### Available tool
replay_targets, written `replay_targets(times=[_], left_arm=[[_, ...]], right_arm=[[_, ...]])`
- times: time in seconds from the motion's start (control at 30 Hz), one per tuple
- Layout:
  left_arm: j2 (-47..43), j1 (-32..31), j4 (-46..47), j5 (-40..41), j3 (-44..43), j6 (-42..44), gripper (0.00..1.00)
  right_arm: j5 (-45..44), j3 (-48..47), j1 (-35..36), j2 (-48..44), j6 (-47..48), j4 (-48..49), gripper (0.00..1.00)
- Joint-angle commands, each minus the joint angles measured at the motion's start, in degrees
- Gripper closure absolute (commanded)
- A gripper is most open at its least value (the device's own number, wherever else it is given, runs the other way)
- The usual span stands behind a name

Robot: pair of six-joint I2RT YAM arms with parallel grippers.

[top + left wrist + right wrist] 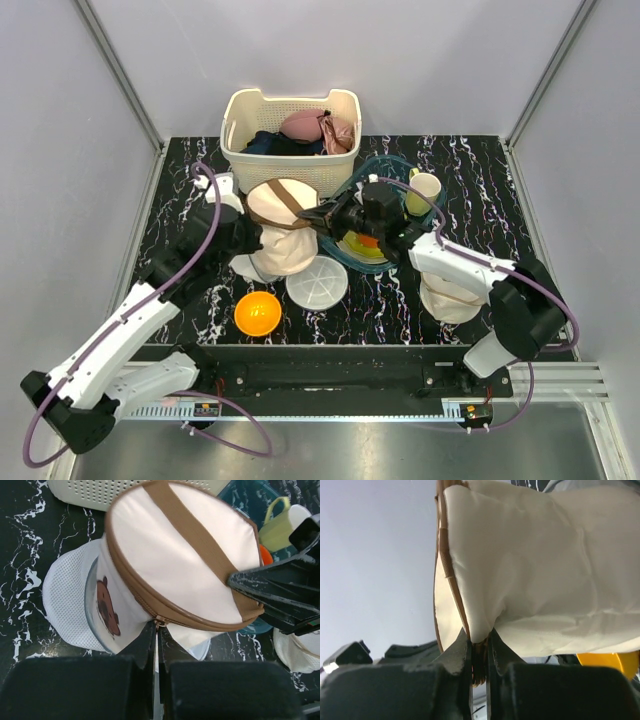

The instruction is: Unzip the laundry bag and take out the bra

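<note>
"Left wrist view first: closed or apart at the fingertips?"

"Closed. Shows the left gripper (156,630) pinched together on the brown zipper pull (159,621) at the near edge of the laundry bag (175,565)."

"And on the other side?"

"Clamped too. Appears in the right wrist view as the right gripper (479,652) nipping the bag's brown-trimmed rim, with cream fabric bulging above the fingers (457,655)."

"Sitting where, that bag?"

"Held between both grippers near the middle of the black marbled table (490,210), round cream lid facing up, crossed by a brown strap (200,545). Printed with a brown bear (107,610) on the side wall. Shows a white mesh dome (65,600) beneath its left side; touching or not, cannot tell."

"Around it?"

"Just behind, a cream slatted laundry basket (290,170) holding pink and dark garments (305,125). Right of the bag, a teal tub (395,162) and a pale mug with a green handle (424,190). In front, an orange bowl (257,313) beside a translucent round plastic lid (317,282). Under the right arm (470,265), another white mesh dome (450,300)."
</note>
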State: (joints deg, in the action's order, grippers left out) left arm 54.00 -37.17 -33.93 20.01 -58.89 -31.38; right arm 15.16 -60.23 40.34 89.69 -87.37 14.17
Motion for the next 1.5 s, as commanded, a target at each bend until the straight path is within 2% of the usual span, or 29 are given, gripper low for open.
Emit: replay_targets(times=[0.0, 0.1, 0.2, 0.27, 0.37, 0.6, 0.73, 0.77, 0.8, 0.83, 0.87, 0.9, 0.93, 1.03, 1.07, 1.13, 1.2, 1.33, 1.47], left_arm=[[-4.9, 4.3, 2.0, -0.3, -1.0, 2.6, 1.00], [-5.8, 6.4, 2.0, -4.6, -0.8, 4.4, 1.00], [-5.7, 6.6, 2.9, -8.3, -0.5, 5.0, 1.00], [-5.9, 6.6, 6.0, -13.2, 0.8, 5.1, 1.00], [-4.9, 6.6, 8.9, -18.9, 2.1, 6.1, 1.00], [-2.2, 6.7, 10.8, -25.3, 3.3, 9.5, 1.00], [-1.6, 6.8, 10.7, -27.6, 3.2, 9.2, 1.00], [-1.7, 6.8, 10.7, -27.4, 3.3, 8.6, 1.00], [-1.7, 6.8, 10.7, -26.5, 3.5, 8.2, 1.00], [-1.8, 6.8, 10.6, -25.8, 3.7, 7.5, 1.00], [-1.7, 6.8, 10.5, -24.9, 3.7, 5.5, 1.00], [-1.6, 6.8, 10.4, -23.9, 4.0, 4.3, 1.00], [-1.4, 6.6, 10.5, -22.9, 4.4, 2.7, 1.00], [-1.0, 3.2, 11.3, -19.0, 5.4, -1.0, 1.00], [-0.8, 1.4, 11.5, -17.6, 5.8, -3.0, 1.00], [-0.8, 1.0, 12.0, -15.7, 6.9, -4.9, 1.00], [-1.7, 0.6, 12.3, -14.2, 7.9, -6.9, 1.00], [-3.3, 0.0, 12.2, -14.2, 8.3, -8.2, 1.00], [-3.6, -1.8, 12.2, -14.8, 7.8, -9.6, 1.00]], right_arm=[[13.3, 4.4, -3.2, -6.4, 6.2, 3.8, 1.00], [19.8, 8.9, -4.4, -10.1, 10.6, 3.5, 1.00], [29.6, 8.9, -4.4, -11.1, 18.6, 0.3, 1.00], [33.9, 10.9, -4.3, -12.6, 21.4, 0.9, 1.00], [38.3, 9.8, -4.4, -14.0, 29.0, -4.3, 1.00], [40.5, 2.2, -5.8, -12.9, 44.9, -18.7, 1.00], [34.1, -4.6, -10.3, -9.3, 45.7, -24.6, 0.98], [32.1, -5.5, -10.9, -9.1, 45.2, -26.7, 0.84], [30.0, -6.4, -11.0, -9.0, 45.1, -28.0, 0.64], [26.2, -7.8, -11.1, -9.6, 45.3, -29.2, 0.40], [24.9, -8.0, -11.1, -10.1, 44.9, -30.2, 0.31], [23.9, -7.9, -11.0, -10.9, 44.1, -30.8, 0.27], [20.6, -7.9, -11.0, -12.8, 43.8, -31.9, 0.19], [12.3, -6.1, -11.0, -17.9, 41.4, -36.8, 0.16], [10.7, -4.7, -11.0, -19.5, 40.1, -37.7, 0.11], [7.4, -0.4, -11.1, -24.0, 35.6, -37.6, 0.09], [6.0, 2.6, -11.0, -26.8, 29.6, -36.6, 0.04], [5.3, 11.4, -10.2, -33.2, 18.7, -27.9, 0.00], [2.4, 9.4, -7.1, -31.7, 16.7, -25.8, 0.00]])
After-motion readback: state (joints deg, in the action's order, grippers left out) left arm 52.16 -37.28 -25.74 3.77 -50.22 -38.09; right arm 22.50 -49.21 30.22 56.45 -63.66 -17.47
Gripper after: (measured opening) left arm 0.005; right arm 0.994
